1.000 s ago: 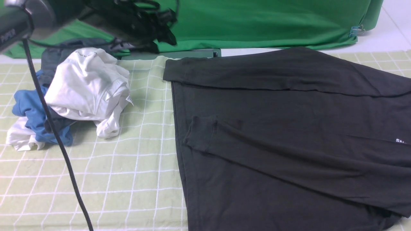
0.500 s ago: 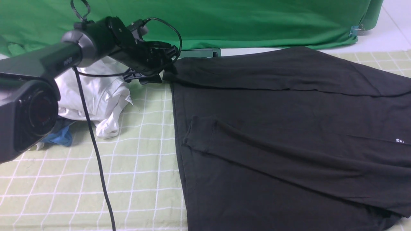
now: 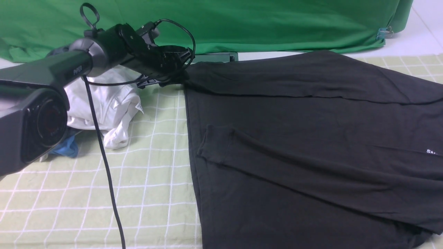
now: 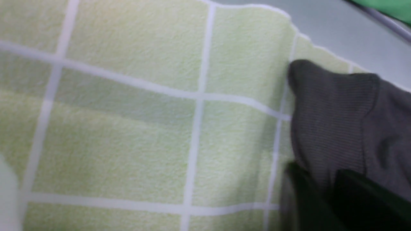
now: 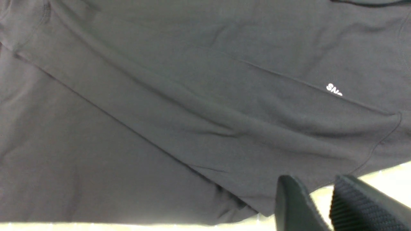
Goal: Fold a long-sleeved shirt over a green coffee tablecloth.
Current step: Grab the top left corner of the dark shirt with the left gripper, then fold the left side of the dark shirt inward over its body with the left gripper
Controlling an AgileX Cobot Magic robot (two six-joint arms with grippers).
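Your left gripper [image 4: 330, 183] is closed on the black shirt [image 3: 297, 155], pinching cloth at the end of the sleeve [image 3: 263, 77] that lies toward eleven o'clock in the front view. Your right gripper [image 5: 316, 192] has its fingers parted over the shirt's edge; you have no cloth pinched between them, and pale ground shows through the gap.

The shirt lies spread on the pale green checked tablecloth [image 3: 135, 183], filling the front view from the centre out to three o'clock and down to six. Its other sleeve [image 3: 311, 173] is folded across the body, slanting from the cuff [image 3: 216, 143] near the centre toward four o'clock. Some white lettering [image 3: 432, 151] shows near three o'clock.

At ten o'clock, partly behind your left arm [image 3: 114, 52], you see a crumpled white garment [image 3: 110, 100], with a blue cloth [image 3: 67, 147] just beside it. Bright green fabric [image 3: 277, 24] hangs at twelve o'clock, beyond the tablecloth.
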